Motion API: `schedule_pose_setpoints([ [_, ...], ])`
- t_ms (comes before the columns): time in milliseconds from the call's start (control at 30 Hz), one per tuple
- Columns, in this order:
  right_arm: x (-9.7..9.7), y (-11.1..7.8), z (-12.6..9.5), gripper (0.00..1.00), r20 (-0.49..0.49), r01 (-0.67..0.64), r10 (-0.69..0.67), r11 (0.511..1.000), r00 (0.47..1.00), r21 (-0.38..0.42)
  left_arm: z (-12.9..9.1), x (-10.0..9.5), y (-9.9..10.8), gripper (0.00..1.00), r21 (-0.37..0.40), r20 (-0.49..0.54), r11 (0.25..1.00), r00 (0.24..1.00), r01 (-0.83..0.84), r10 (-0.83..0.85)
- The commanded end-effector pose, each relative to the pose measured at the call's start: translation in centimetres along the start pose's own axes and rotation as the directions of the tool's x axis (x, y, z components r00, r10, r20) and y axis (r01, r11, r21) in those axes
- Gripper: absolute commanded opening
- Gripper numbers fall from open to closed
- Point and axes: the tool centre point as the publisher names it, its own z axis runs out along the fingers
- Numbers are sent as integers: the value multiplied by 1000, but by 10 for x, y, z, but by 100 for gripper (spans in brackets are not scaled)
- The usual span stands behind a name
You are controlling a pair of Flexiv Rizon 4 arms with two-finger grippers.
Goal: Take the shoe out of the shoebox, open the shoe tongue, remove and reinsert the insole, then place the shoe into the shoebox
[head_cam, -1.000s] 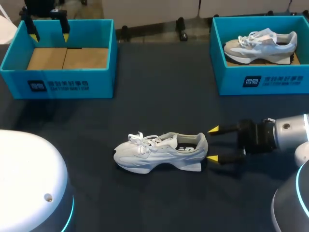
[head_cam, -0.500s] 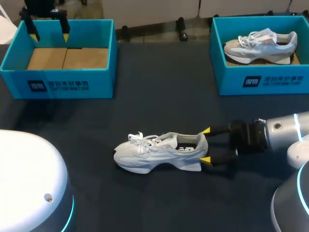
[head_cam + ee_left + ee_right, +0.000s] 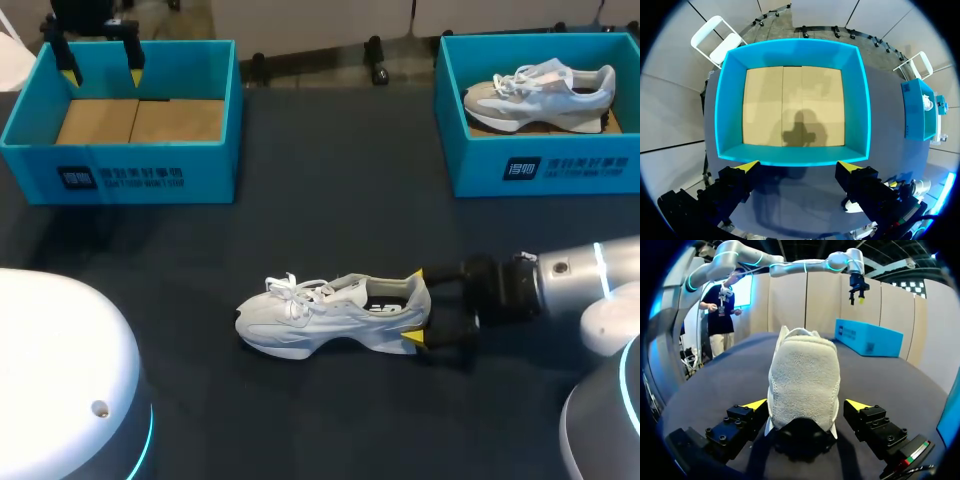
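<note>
A white-grey shoe lies on its sole on the dark table, toe pointing left. My right gripper is open, with one yellow tip on each side of the heel. In the right wrist view the heel fills the gap between the fingers, and I see no clear squeeze on it. My left gripper hangs open above the left shoebox. Seen from the left wrist, this gripper is over the box's near wall, and only the brown bottom shows inside.
A second blue shoebox at the back right holds another light shoe. My left arm's gripper and the left shoebox show far ahead in the right wrist view.
My right gripper has slid left along the table until its open fingers straddle the shoe's heel. The shoe and the left arm have not moved.
</note>
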Motion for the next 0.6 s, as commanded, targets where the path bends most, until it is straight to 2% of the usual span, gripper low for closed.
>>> schedule_pose_setpoints([
  [33,-1,-2,8,100,0,-1,1,1000,1000,3,0,0,0,100,0,0,1000,1000,0,0],
  [333,0,-4,13,100,-15,3,-3,1000,1000,-2,0,0,0,100,0,0,1000,1000,0,0],
  [367,0,-4,14,96,-17,4,-4,1000,1000,-2,0,0,0,100,0,0,1000,1000,0,0],
  [433,0,-5,16,44,-26,6,-6,1000,1000,-3,0,0,0,100,0,0,1000,1000,0,0],
  [500,0,-5,16,19,-28,8,-8,1000,1000,-2,0,0,0,100,0,0,1000,1000,0,0],
  [533,0,-5,16,0,-30,11,-11,1000,999,-1,0,0,0,100,0,0,1000,1000,0,0],
  [600,-1,-4,15,0,-35,19,-19,1000,999,2,0,0,0,100,0,0,1000,1000,0,0],
])
